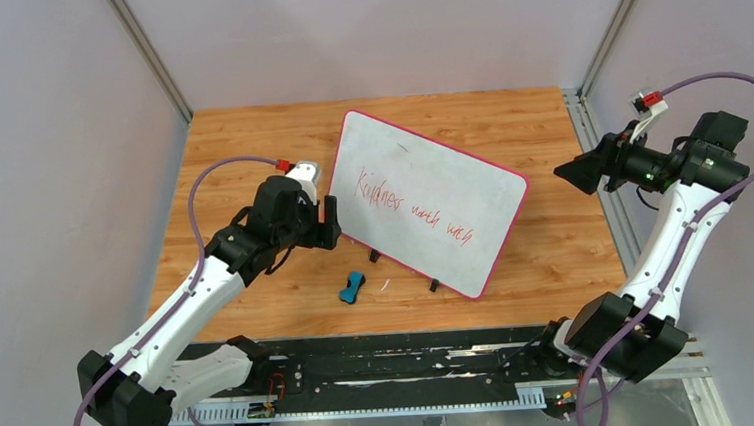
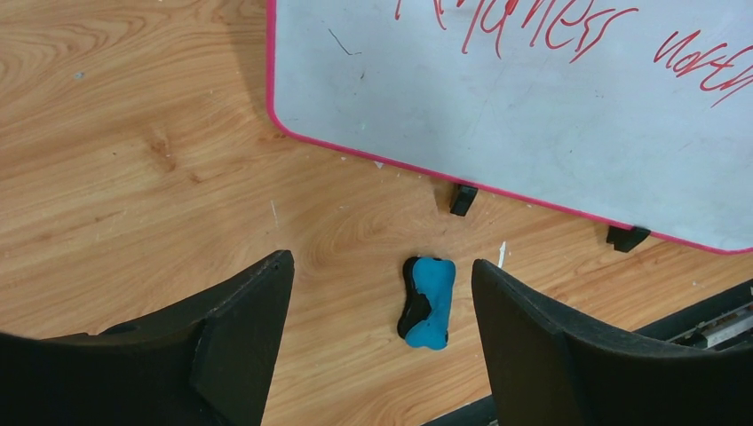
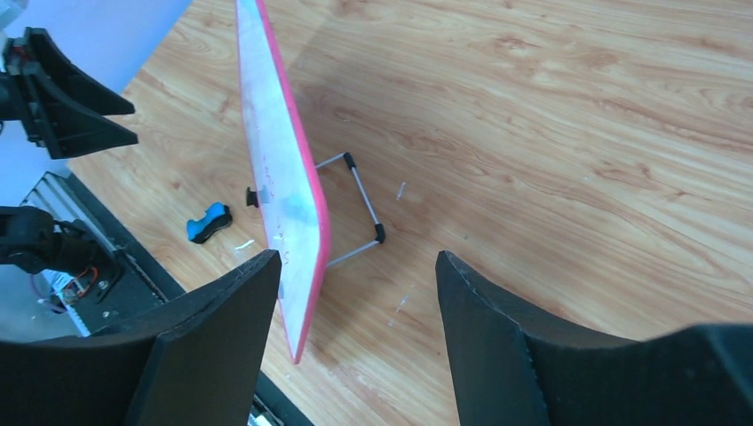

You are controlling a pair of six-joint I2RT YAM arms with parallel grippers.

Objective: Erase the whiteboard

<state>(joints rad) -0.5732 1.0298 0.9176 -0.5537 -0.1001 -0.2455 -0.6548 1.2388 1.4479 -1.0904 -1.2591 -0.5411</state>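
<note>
The whiteboard (image 1: 433, 204) stands tilted on thin feet (image 2: 463, 200) mid-table (image 1: 248, 142), and since the left end effector (image 2: 380, 263) and the right end effector (image 3: 357, 257) are both spread and empty, a hard unsupported wipe with the eraser (image 1: 352, 287) may tip it toward the far side.

whiteboard (image 1: 432, 199): white, pink-red rim (red writing); eraser (image 1: 352, 287): blue-and-black; table (image 1: 248, 152): orange wood grain

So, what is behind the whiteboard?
A thin wire stand with black corners props the whiteboard from behind, resting on the wooden table. The board's back face is not visible, so anything fixed there stays hidden.
</note>
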